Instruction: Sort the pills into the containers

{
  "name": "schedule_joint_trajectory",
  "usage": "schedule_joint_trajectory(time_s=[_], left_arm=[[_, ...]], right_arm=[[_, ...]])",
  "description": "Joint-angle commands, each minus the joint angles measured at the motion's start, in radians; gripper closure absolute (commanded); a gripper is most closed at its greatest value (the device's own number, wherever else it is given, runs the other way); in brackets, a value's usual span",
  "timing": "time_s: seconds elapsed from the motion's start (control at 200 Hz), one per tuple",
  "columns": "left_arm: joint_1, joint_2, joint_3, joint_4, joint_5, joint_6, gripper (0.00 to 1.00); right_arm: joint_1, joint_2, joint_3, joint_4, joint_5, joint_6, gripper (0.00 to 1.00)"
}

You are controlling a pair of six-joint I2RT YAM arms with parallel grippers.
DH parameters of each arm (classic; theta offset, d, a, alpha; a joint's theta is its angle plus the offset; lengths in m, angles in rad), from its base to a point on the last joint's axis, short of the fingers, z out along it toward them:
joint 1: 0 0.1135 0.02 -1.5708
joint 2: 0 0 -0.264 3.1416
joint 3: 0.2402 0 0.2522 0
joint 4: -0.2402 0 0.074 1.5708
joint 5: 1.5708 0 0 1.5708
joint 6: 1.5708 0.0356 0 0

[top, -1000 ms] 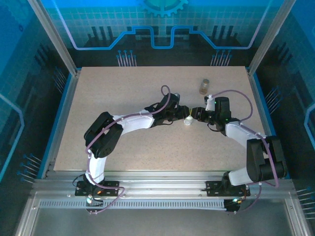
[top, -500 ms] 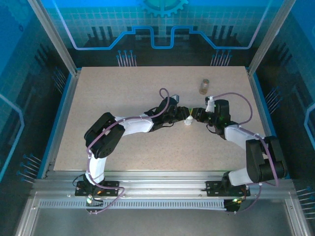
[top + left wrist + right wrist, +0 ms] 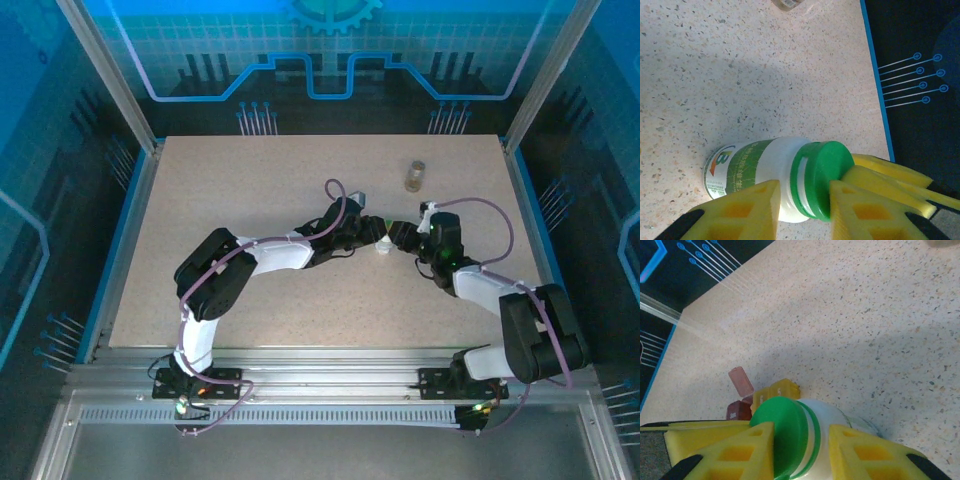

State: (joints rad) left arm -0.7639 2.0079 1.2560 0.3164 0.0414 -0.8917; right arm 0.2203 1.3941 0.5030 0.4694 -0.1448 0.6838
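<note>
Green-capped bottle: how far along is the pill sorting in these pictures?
Done: the dark red box has its lid up, beside the yellow box. In hand: left gripper and right gripper both clamp the green-capped bottle, cap on. Still to do: open it and sort the pills into both boxes.

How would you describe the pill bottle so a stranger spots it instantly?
On the table, look where the two arms meet. The bottle is clamped between the left claw and right claw. It is white, green-capped, bigger than the dark red box and yellow box beside it.
</note>
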Motion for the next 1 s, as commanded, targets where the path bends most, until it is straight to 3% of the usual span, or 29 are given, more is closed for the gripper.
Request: schedule_joint_trajectory(time_s=[0.0, 0.335, 0.54, 0.785, 0.991], left_arm=[[-0.017, 0.109, -0.037, -0.237, -0.031, 0.035, 0.69], [0.007, 0.135, -0.035, -0.251, 0.020, 0.037, 0.69], [0.025, 0.120, -0.058, -0.251, 0.027, 0.043, 0.70], [0.029, 0.118, -0.023, -0.275, 0.023, 0.052, 0.70], [0.036, 0.108, 0.046, -0.322, 0.011, 0.076, 0.70]], right_arm=[[0.053, 0.102, -0.124, -0.066, 0.006, 0.067, 0.69], [0.106, 0.407, -0.307, 0.464, 0.052, 0.222, 0.70], [0.104, 0.551, -0.335, 0.636, 0.042, 0.289, 0.71], [0.093, 0.382, -0.318, 0.529, 0.043, 0.306, 0.69], [0.091, 0.078, -0.186, 0.177, 0.097, 0.198, 0.60]])
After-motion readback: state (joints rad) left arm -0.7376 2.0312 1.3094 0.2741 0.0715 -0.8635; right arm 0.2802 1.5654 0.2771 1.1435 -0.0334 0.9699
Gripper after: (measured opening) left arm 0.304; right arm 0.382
